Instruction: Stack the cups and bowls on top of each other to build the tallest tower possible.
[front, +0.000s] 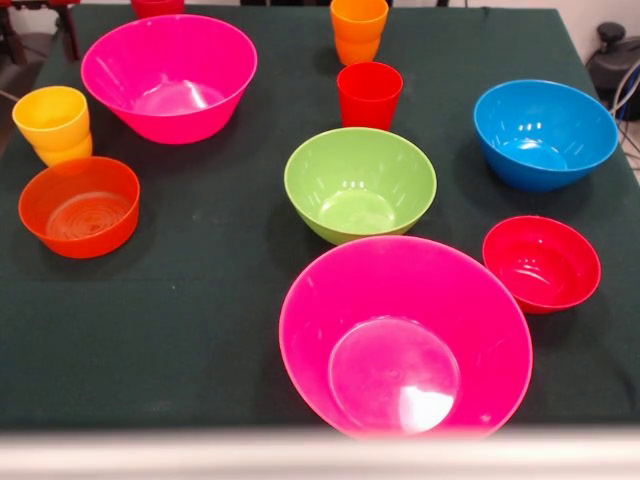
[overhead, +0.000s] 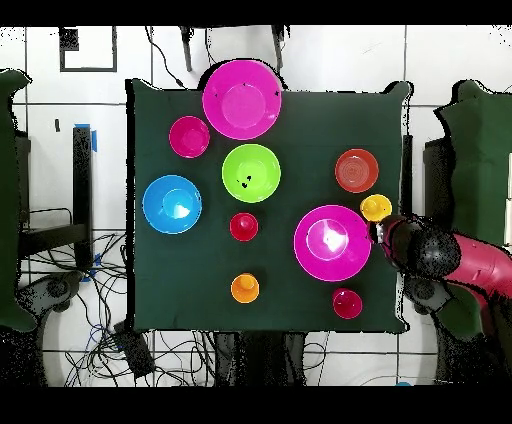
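All cups and bowls stand apart on the dark green cloth, except that the yellow and orange cups each look like two stacked. The lime-green bowl (front: 360, 183) (overhead: 251, 172) is in the middle. One hot-pink bowl (front: 405, 335) (overhead: 241, 98) is at the front edge, the other (front: 168, 75) (overhead: 332, 242) at the back left. The blue bowl (front: 545, 133), small red bowl (front: 541, 262), translucent orange bowl (front: 79, 206), yellow cup (front: 52, 123) (overhead: 375, 207), orange cup (front: 358, 30) and red cup (front: 369, 95) are spread around. The gripper (overhead: 390, 238) shows beside the yellow cup and the pink bowl's rim, under the arm's black end.
A second red cup (front: 157, 6) (overhead: 347, 302) stands at the table's robot-side edge. The red and black arm (overhead: 455, 262) reaches in over the table's side edge. Cables lie on the floor around the table (overhead: 150, 300).
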